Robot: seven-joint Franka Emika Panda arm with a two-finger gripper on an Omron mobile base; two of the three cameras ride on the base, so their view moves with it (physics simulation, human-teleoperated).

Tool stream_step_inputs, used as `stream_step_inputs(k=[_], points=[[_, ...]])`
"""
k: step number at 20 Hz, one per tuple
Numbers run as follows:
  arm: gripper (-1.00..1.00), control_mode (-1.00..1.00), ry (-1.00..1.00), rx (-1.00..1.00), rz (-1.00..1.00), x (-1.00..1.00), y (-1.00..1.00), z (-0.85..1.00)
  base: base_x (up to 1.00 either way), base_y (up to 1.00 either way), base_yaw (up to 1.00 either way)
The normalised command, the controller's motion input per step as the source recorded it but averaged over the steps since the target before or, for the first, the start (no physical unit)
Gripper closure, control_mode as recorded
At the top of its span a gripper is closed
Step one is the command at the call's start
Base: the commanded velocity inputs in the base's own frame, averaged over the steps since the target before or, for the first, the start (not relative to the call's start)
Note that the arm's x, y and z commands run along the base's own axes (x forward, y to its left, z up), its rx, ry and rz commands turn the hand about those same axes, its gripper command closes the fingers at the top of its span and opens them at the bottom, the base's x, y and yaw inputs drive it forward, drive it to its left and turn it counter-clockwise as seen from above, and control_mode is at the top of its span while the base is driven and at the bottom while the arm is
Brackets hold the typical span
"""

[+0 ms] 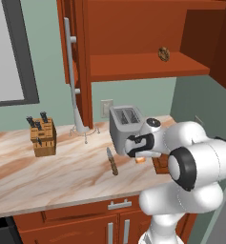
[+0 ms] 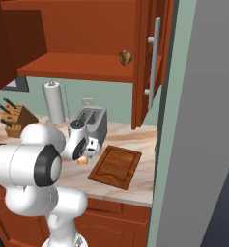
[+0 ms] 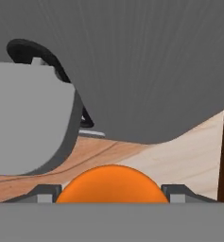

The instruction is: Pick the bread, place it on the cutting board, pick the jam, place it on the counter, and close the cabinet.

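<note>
Gripper is clamping the jam between its fingertips, low over the counter beside the toaster; bread is resting on the cabinet shelf.

Pretty clearly a home kitchen, rendered rather than real. There's a marbled stone counter with reddish-brown drawers underneath, a matching wall cabinet hanging open, a toaster, a knife block, a paper towel roll and a cutting board out.
</note>
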Motion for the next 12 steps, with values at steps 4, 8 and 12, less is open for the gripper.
stream_step_inputs(k=[4,8,12], points=[[1.0,-1.0,-0.08,0.0,0.0,-0.13,0.0,0.0,0.0,0.0,0.0],[1.0,-1.0,-0.01,0.0,0.0,-0.07,0.0,-0.12,0.0,0.0,0.0],[1.0,-1.0,-0.03,0.0,0.0,0.0,0.0,-0.28,0.0,0.0,0.0]])
